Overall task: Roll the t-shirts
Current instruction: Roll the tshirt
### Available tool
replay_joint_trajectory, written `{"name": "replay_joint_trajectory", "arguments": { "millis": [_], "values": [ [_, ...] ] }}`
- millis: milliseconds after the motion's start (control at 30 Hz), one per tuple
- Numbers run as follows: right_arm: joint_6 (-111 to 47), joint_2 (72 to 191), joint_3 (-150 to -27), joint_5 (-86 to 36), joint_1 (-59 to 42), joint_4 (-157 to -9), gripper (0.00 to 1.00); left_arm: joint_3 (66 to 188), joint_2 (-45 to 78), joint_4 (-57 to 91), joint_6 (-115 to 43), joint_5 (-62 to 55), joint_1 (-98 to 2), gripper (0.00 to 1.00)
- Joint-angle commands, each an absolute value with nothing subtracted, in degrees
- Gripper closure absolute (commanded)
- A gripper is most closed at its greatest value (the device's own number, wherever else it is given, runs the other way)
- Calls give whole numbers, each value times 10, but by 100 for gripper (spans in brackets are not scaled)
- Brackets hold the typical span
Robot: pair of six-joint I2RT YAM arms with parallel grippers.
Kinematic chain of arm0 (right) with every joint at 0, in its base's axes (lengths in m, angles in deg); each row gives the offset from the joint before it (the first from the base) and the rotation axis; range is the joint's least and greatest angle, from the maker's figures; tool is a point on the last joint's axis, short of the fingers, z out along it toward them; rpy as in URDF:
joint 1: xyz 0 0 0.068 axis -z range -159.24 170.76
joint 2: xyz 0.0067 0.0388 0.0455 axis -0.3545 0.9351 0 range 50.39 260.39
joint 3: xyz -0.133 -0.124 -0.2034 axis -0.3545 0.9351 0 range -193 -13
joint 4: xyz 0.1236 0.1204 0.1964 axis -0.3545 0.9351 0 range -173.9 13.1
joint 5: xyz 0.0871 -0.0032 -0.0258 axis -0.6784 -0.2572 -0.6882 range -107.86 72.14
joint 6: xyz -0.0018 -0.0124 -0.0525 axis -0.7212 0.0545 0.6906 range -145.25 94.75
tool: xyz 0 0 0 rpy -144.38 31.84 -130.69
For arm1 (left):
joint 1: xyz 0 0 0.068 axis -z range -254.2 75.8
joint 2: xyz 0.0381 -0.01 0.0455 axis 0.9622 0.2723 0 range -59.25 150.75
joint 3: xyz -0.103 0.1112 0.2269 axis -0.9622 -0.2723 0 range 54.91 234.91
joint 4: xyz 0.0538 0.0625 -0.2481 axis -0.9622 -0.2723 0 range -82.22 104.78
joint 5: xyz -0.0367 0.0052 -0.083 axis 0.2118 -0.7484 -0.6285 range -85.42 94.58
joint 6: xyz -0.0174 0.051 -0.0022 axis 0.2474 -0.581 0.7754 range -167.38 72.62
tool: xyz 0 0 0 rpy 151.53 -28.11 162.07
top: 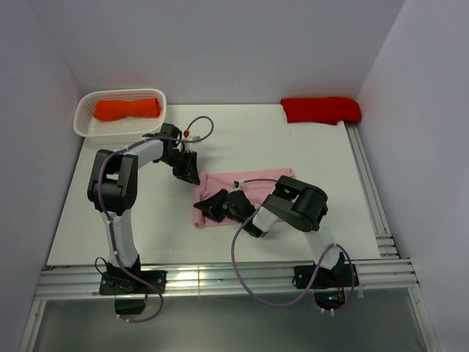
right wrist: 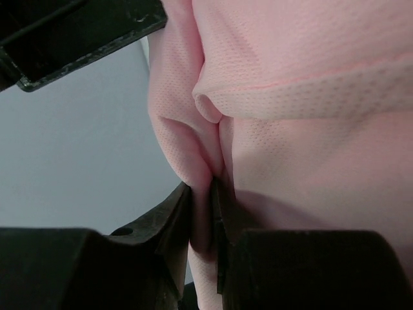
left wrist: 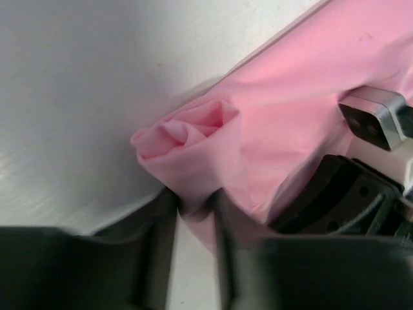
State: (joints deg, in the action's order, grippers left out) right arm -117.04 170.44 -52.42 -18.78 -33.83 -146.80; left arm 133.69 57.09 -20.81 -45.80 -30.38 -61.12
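Note:
The light pink t-shirt (top: 249, 180) lies folded into a strip in the middle of the table. My left gripper (top: 192, 176) is at its far left corner. In the left wrist view the fingers (left wrist: 162, 213) pinch a rolled fold of pink cloth (left wrist: 193, 148) between them, so the left gripper (left wrist: 193, 208) is shut on it. My right gripper (top: 212, 207) sits at the near left end, and in its wrist view it (right wrist: 205, 194) is shut on a thin fold of the pink t-shirt (right wrist: 310, 148). An orange t-shirt bundle (top: 126, 108) and a red one (top: 321, 109) lie at the back.
A white mesh basket (top: 88, 126) at the back left holds the orange bundle. The red bundle rests on the table's back right corner. A metal rail (top: 366, 191) runs along the right edge and another along the front.

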Motion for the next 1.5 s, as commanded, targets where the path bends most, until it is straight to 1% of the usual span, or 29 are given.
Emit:
{"name": "replay_joint_trajectory", "arguments": {
  "millis": [0,33,67,100,167,200,267,300,367,400,500,567,600,633,700,800,867,1000,1033,1300,1467],
  "values": [
    [-1140,1660,-524,-190,-336,-1372,75,1365,575,-191,-437,-214,-578,76],
    [-1130,1651,-532,-188,-336,-1348,70,1367,574,-197,-437,-198,-572,80],
    [-1119,1633,-539,-186,-337,-1322,62,1372,575,-211,-439,-185,-567,84],
    [-1096,1625,-547,-182,-336,-1258,59,1378,576,-218,-442,-172,-557,89],
    [-1072,1597,-574,-160,-338,-1192,52,1381,575,-233,-448,-143,-550,92],
    [-1050,1589,-591,-151,-341,-1132,50,1382,575,-237,-451,-135,-543,93],
    [-1030,1569,-612,-137,-345,-1077,46,1386,576,-244,-457,-109,-538,94],
    [-1014,1565,-633,-124,-348,-1024,45,1389,577,-250,-459,-105,-535,94],
    [-999,1553,-655,-108,-354,-975,44,1395,581,-258,-461,-89,-533,94],
    [-987,1552,-677,-92,-357,-927,44,1398,582,-262,-463,-83,-531,94],
    [-965,1541,-717,-71,-372,-846,43,1402,585,-267,-468,-68,-527,95],
    [-954,1537,-741,-32,-389,-801,43,1403,588,-272,-468,-66,-525,95],
    [-947,1537,-768,-17,-395,-752,43,1404,587,-273,-468,-63,-523,95],
    [-943,1538,-779,10,-401,-732,43,1404,588,-273,-468,-62,-522,95],
    [-932,1542,-807,26,-410,-696,44,1406,591,-274,-468,-63,-521,94],
    [-917,1555,-849,67,-416,-651,49,1410,593,-278,-468,-64,-519,94],
    [-906,1566,-868,100,-420,-634,55,1410,594,-280,-468,-61,-518,94],
    [-871,1589,-920,133,-428,-622,58,1413,598,-284,-467,-62,-515,94],
    [-865,1600,-926,140,-428,-624,60,1414,599,-285,-467,-63,-515,94],
    [-812,1664,-988,163,-428,-650,63,1423,604,-292,-466,-65,-513,93],
    [-806,1715,-1033,183,-428,-592,63,1424,605,-294,-466,-62,-512,92]
  ]
}}
